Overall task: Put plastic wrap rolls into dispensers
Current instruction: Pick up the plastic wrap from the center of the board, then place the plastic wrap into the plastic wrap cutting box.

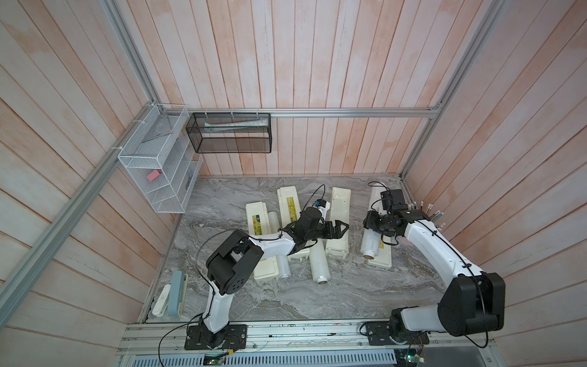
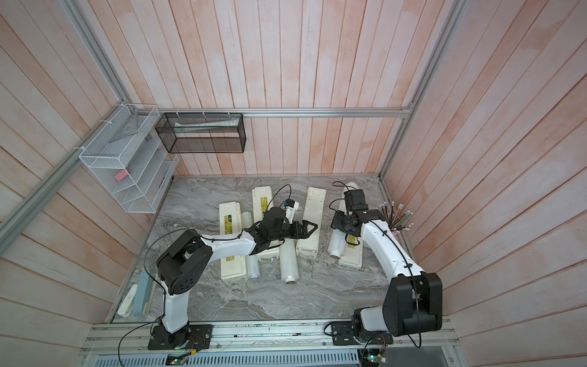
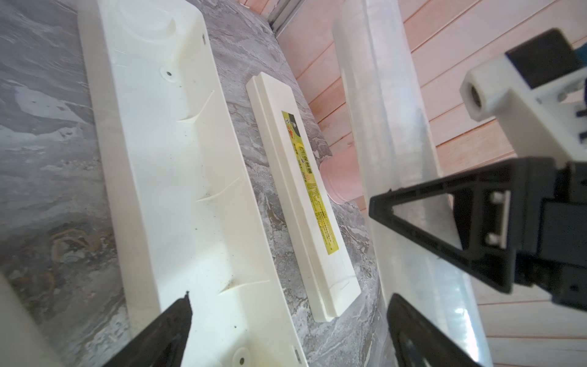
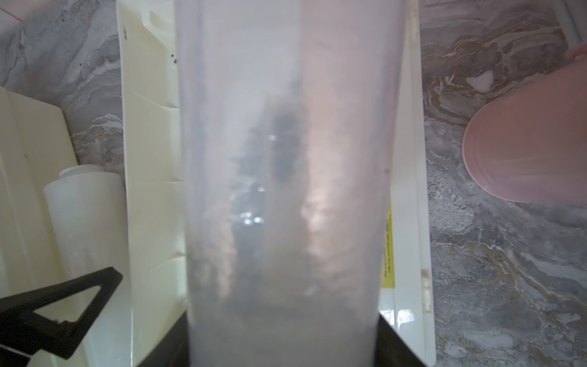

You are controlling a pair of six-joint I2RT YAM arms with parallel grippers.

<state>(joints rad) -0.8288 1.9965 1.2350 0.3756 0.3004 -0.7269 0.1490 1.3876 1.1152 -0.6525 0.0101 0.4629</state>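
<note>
My right gripper (image 1: 371, 224) (image 4: 282, 343) is shut on a translucent plastic wrap roll (image 1: 370, 248) (image 2: 336, 244) (image 3: 390, 127) (image 4: 286, 159). It holds the roll lengthwise over a labelled cream dispenser (image 1: 385, 257) (image 3: 305, 190) (image 4: 409, 222) at the right. My left gripper (image 1: 342, 227) (image 2: 310, 228) (image 3: 290, 297) is open and empty. It hovers over an open dispenser trough (image 1: 338, 200) (image 3: 165, 143) (image 4: 149, 159). A second roll (image 1: 319, 263) (image 4: 85, 222) lies on the marble between dispensers. A third roll (image 1: 273, 222) lies beside the leftmost dispenser (image 1: 254, 209). Another closed dispenser (image 1: 287, 197) is partly under my left arm.
A pink cup of pencils (image 1: 432, 216) (image 4: 524, 152) stands by the right wall, close to the held roll. White (image 1: 155, 165) and black (image 1: 228, 133) wire baskets hang on the back-left walls. A blue-grey object (image 1: 176, 292) lies at the table's front left edge.
</note>
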